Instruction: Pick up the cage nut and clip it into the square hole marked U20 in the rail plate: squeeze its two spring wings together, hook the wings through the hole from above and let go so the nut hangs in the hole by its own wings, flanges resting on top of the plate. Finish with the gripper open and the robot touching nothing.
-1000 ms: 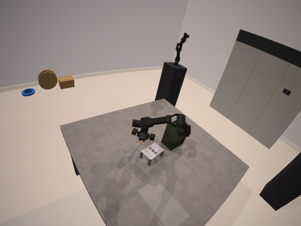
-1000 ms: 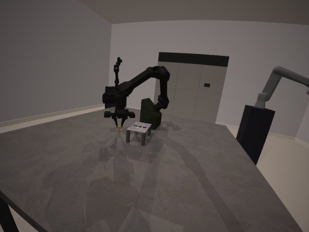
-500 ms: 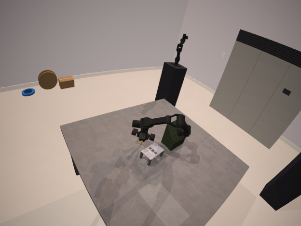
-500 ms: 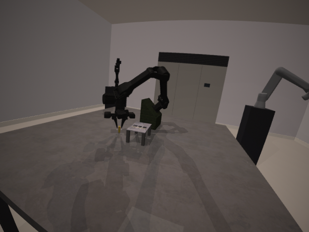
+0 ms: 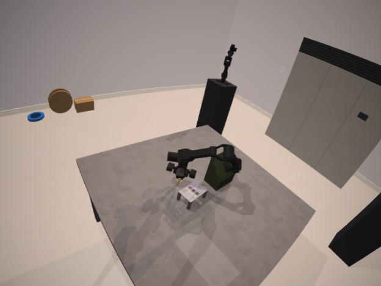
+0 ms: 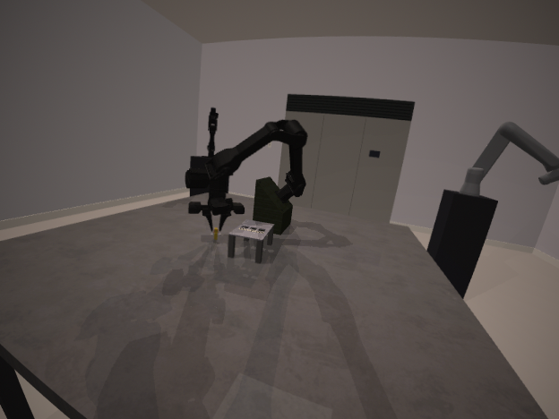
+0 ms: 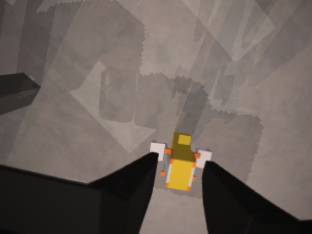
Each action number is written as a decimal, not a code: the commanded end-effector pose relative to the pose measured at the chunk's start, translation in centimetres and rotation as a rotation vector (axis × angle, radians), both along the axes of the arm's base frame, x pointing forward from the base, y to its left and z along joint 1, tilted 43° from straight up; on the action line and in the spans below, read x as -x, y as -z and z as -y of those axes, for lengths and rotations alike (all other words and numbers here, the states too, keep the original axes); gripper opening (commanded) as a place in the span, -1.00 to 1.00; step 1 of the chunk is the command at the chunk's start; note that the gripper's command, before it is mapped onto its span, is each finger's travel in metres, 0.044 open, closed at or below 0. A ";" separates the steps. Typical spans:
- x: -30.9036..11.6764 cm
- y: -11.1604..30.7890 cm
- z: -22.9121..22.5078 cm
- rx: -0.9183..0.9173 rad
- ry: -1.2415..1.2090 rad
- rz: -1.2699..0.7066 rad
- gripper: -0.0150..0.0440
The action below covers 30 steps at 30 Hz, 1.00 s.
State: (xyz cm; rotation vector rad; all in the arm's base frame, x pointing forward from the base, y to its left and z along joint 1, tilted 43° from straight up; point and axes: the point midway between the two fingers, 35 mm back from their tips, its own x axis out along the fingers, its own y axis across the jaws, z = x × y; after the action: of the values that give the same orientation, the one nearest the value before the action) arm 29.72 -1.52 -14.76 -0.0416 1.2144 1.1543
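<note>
Cage nut [image 5: 179,181] [image 6: 215,233] [image 7: 180,172] is at the lower centre of the wrist picture — the gripper [image 5: 178,179] [image 6: 215,228] [image 7: 180,164] is partly open around it, holding nothing — left of the rail plate [image 5: 198,187] [image 6: 266,225] in the exterior one.

yellow cage nut [image 5: 179,180] [image 6: 215,233] [image 7: 181,172] with orange spots and pale whitish flanges [image 7: 203,158], mottled grey tabletop [image 5: 147,246] [image 6: 293,361] [image 7: 280,85], dark green arm stand [image 5: 217,178] [image 6: 270,209], black arm [image 5: 201,153] [image 6: 253,143], blue ring [image 5: 29,118], brown cardboard box [image 5: 84,106]

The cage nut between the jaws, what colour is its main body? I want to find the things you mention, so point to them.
The small cage nut's body [image 5: 179,181] [image 6: 215,234] [image 7: 181,175] is yellow, clearest in the wrist view.
</note>
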 end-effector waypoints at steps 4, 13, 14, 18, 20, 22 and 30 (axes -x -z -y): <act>0.0 0.0 -0.1 -0.004 0.006 -0.002 -0.08; 0.0 0.0 0.0 0.000 0.000 0.000 -0.17; 0.0 0.0 0.0 0.000 0.000 0.000 -0.26; 0.0 0.0 0.0 0.000 0.000 0.000 -0.37; 0.0 0.0 0.0 0.000 0.000 0.000 -0.37; 0.0 0.0 0.0 0.000 0.000 0.000 -0.37; 0.0 0.0 0.0 0.000 0.000 0.000 -0.37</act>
State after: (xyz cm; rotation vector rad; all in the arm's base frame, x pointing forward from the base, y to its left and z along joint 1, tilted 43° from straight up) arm 29.71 -1.48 -14.76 -0.0411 1.2147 1.1545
